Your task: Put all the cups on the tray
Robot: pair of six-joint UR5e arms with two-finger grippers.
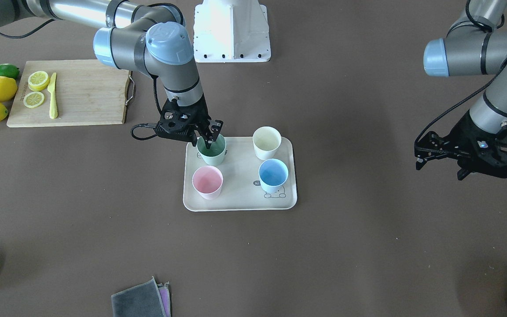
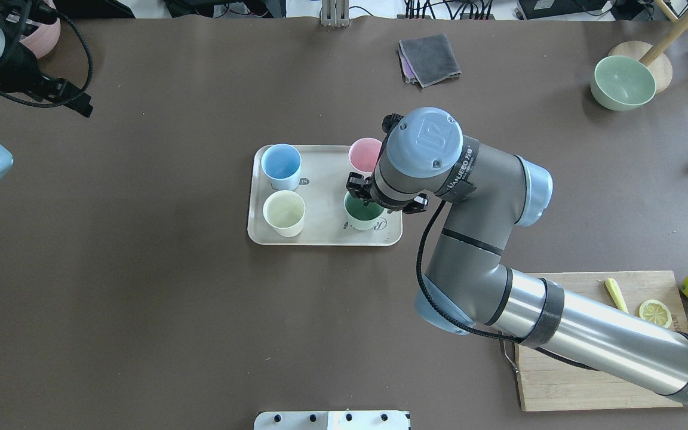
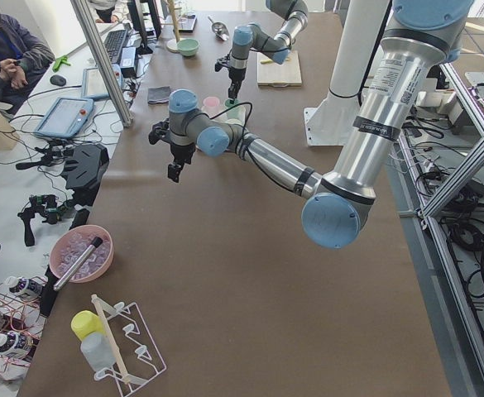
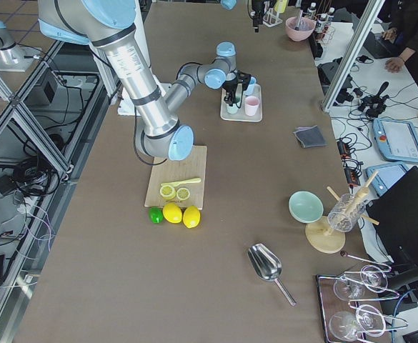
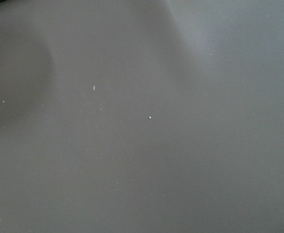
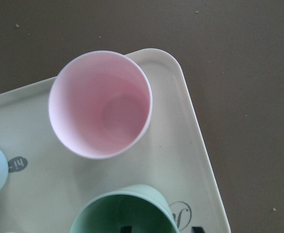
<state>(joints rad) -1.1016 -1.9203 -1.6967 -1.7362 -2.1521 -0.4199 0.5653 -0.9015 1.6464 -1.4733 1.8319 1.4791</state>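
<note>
Front view: green cup point(image 1: 211, 152) stood on tray point(image 1: 240, 196) with the other three; my right end effector point(image 1: 209, 135) straddled its rim; left end effector point(image 1: 438, 163) hung spread. Wrist view: clamped or released, couldn't tell. Last placement, I judged; next: let go, lift straight.

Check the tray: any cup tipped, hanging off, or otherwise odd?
Nothing stands out. The green cup, pink cup, blue cup and cream cup all stand upright inside the tray, apart from each other. The right hand straddles the green cup's wall.
</note>
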